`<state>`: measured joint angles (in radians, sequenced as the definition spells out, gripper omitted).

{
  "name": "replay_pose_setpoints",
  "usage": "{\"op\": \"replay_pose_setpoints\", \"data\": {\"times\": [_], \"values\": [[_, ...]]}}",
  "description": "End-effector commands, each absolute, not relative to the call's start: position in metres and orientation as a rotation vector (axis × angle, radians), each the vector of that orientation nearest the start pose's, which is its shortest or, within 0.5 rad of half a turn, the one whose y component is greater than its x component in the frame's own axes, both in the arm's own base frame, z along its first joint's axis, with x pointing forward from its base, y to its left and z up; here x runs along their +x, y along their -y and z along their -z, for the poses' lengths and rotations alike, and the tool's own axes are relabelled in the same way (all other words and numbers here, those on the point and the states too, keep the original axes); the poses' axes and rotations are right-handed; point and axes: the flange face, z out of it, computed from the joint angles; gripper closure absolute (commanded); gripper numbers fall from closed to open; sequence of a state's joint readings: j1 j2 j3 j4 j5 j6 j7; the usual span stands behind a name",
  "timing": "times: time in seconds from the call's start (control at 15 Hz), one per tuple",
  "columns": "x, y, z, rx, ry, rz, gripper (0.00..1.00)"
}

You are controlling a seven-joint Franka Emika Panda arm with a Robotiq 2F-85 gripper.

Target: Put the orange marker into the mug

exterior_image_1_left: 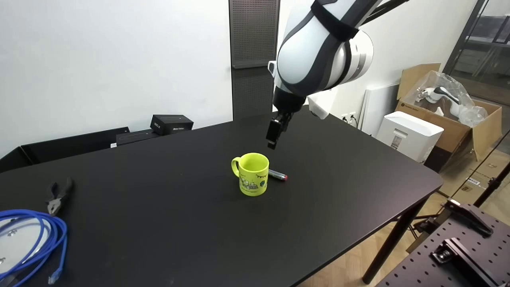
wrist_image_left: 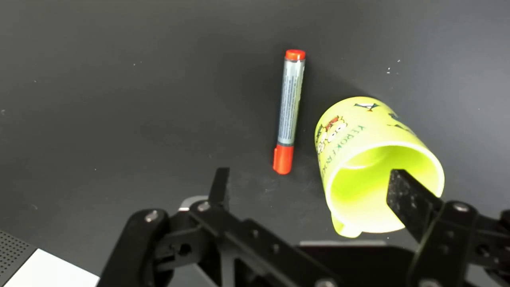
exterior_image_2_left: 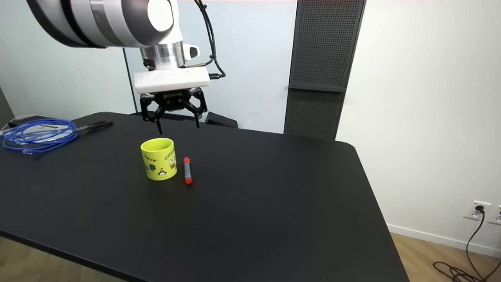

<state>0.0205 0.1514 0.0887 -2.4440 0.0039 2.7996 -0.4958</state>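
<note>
The orange marker (exterior_image_2_left: 188,170) lies flat on the black table close beside the mug. It has a grey barrel and orange-red ends, and shows whole in the wrist view (wrist_image_left: 290,107). In an exterior view its far part is hidden behind the mug, with a red end (exterior_image_1_left: 279,175) showing. The yellow-green mug (exterior_image_2_left: 160,161) stands upright, also in an exterior view (exterior_image_1_left: 254,181) with its handle to the left. In the wrist view the mug (wrist_image_left: 350,135) is right of the marker. My gripper (exterior_image_2_left: 179,130) is open and empty above the table; one finger overlaps the mug's opening in the wrist view (wrist_image_left: 310,170).
A blue cable coil (exterior_image_2_left: 43,135) and pliers (exterior_image_1_left: 59,197) lie on the far side of the table from the marker. Black boxes (exterior_image_1_left: 172,124) stand along the wall edge. The table's right edge (exterior_image_1_left: 434,185) shows in an exterior view.
</note>
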Motion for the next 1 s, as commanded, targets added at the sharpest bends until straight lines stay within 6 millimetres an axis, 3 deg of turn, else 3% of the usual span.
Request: {"op": "replay_pose_setpoints", "data": {"times": [0.0,0.93], "values": [[0.489,-0.045,-0.257,-3.018,0.902,0.329,0.0],[0.461,-0.008,-0.222,-3.046,0.819,0.2,0.0]]}}
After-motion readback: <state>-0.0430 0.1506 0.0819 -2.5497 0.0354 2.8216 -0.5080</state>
